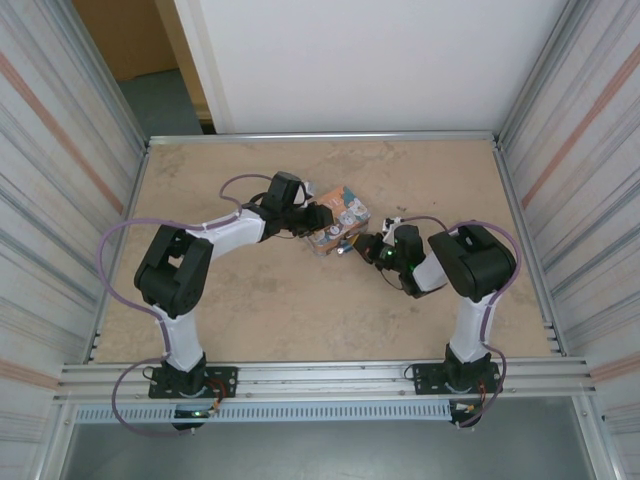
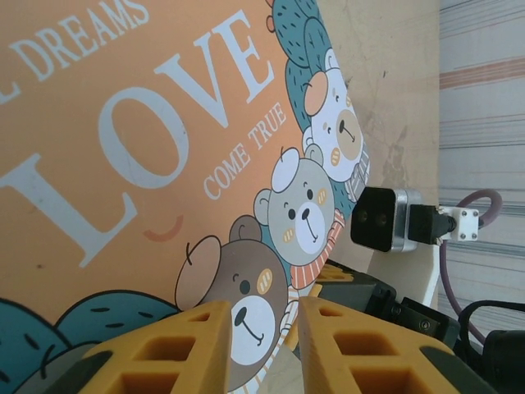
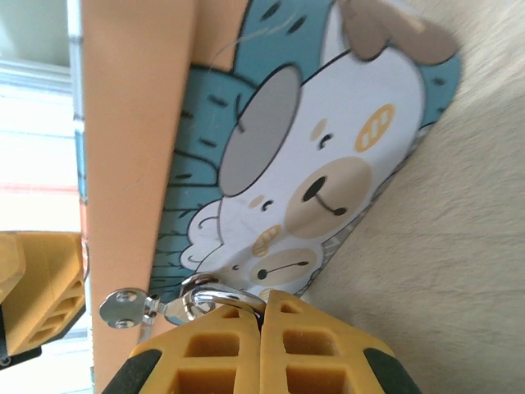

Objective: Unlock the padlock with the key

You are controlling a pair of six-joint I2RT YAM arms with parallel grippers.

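Observation:
The orange "LOVE" tin [image 1: 340, 215] with cartoon bears lies flat on the table between both arms. My left gripper [image 2: 264, 316] sits at its near corner, jaws a little apart, the brown bear [image 2: 234, 287] showing between them; it does not grip the tin [image 2: 123, 148]. My right gripper [image 3: 262, 316] is shut, its fingertips pinched on a silvery loop [image 3: 215, 294], the padlock's shackle, hooked to the tin's metal hasp [image 3: 121, 308]. The padlock's blue body and the key are hidden. From above, the right gripper [image 1: 352, 246] meets the tin's near right corner.
The right arm's wrist camera [image 2: 385, 217] and cable [image 2: 467, 205] hang close beyond the tin. A left fingertip [image 3: 25, 287] shows behind the tin's orange side [image 3: 139, 123]. Corrugated walls [image 1: 60, 150] fence the tan table [image 1: 300, 310] left and right.

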